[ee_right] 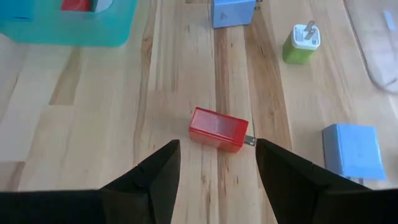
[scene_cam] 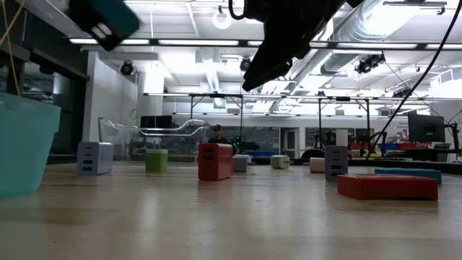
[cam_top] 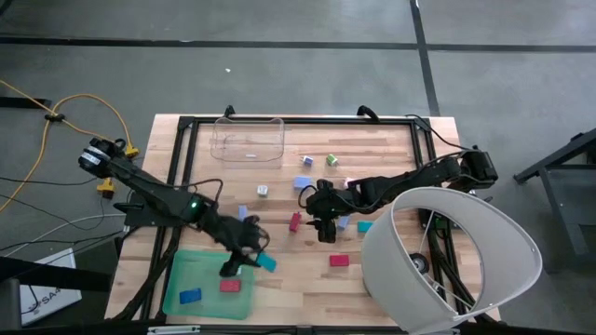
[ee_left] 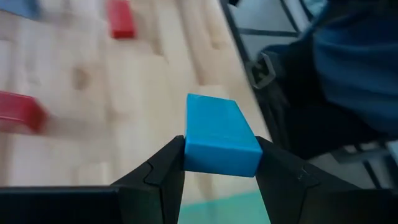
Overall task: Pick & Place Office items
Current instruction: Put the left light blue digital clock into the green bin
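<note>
My left gripper point(cam_top: 253, 259) is shut on a bright blue block point(ee_left: 221, 140), which hangs in the air by the right rim of the flat green tray point(cam_top: 200, 270). A blue piece point(cam_top: 190, 296) and a red piece point(cam_top: 230, 286) lie in the tray. My right gripper point(ee_right: 216, 145) stands open over mid-table, slanting down. A red block point(ee_right: 217, 129) lies on the wood just beyond its fingertips, untouched. More small items are scattered on the table: blue point(cam_top: 304, 181), green point(cam_top: 331, 160), white point(cam_top: 264, 191), teal point(cam_top: 365, 225), red point(cam_top: 339, 261). My left gripper pinches the blue block between its two fingers, which press on its two opposite long sides at the near end point(ee_left: 194, 155). The fingers lie along the block and slant down from the table's left. The block is lifted clear and juts out beyond the fingertips.
A clear plastic bin point(cam_top: 248, 140) stands at the table's far edge. A large white cylindrical shade point(cam_top: 447, 261) covers the near right corner. A black frame point(cam_top: 186, 126) runs around the tabletop. Bare wood lies between the tray and the near red block.
</note>
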Controlling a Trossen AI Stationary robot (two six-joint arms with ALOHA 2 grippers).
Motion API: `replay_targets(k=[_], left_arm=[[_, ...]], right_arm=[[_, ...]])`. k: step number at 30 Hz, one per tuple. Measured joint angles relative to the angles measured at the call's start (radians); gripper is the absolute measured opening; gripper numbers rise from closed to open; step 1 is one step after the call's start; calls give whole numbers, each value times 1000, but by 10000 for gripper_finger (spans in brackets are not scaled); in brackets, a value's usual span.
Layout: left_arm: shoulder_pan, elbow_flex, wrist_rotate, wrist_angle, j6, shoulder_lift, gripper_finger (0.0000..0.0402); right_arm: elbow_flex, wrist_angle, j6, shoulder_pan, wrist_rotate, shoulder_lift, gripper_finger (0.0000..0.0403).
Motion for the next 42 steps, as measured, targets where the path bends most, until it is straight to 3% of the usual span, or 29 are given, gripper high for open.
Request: replay_targets(k=[10, 15, 20, 25, 31, 36, 42], left_arm=[[-156, 0, 1, -149, -263, 0, 157], [-218, 0, 59, -172, -380, 0, 157], [-257, 0, 105, -180, -427, -1, 157], [-278, 0, 113, -277, -567, -1, 158], [-299, 0, 57, -484, -713, -1, 159], [-334, 0, 30, -503, -744, -1, 157], [-403, 0, -137, -524, -763, -1, 158]], right_arm=[[0, 3, 117, 40, -1, 0, 197], [0, 29, 180, 69, 1, 0, 197], [0, 78, 216, 97, 2, 1, 197], [0, 106, 217, 123, 2, 1, 197], [0, 115, 217, 142, 4, 1, 197], [0, 115, 217, 145, 5, 1, 197], [0, 114, 215, 145, 5, 1, 197]])
